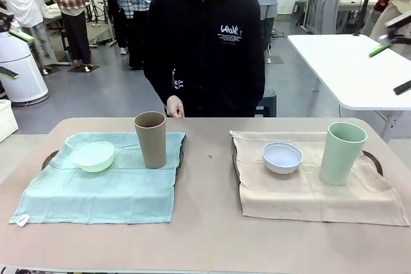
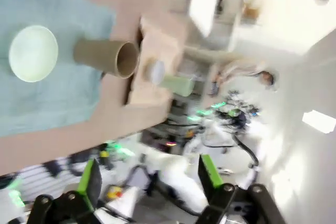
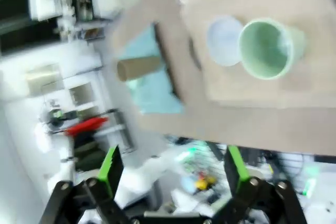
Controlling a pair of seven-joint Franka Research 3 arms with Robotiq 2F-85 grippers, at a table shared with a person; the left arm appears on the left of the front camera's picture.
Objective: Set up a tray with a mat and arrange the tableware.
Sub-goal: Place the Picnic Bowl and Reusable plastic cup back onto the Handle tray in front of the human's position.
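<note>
Progress: both settings look complete; a judgement, nothing seems left to place.
Left setting: teal mat (image 1: 96,187) covers the left tray (image 1: 47,158); mint green bowl (image 1: 94,156) sits at its far left, tan brown cup (image 1: 150,139) upright just right of it.
Right setting: beige mat (image 1: 314,187) covers the right tray (image 1: 376,162); pale bluish white bowl (image 1: 282,157) sits far left on it, pale green cup (image 1: 342,153) upright to its right.
Left gripper (image 2: 149,182): jaws spread, empty, raised off the table.
Right gripper (image 3: 173,174): jaws spread, empty, raised high, off to the right.
Person's hand (image 1: 174,106): at the far edge, holding nothing; whether clenched, cannot tell.
Tableware look: matte, plain, smooth; cups tall, tapered, handleless; bowls small, shallow, empty.
</note>
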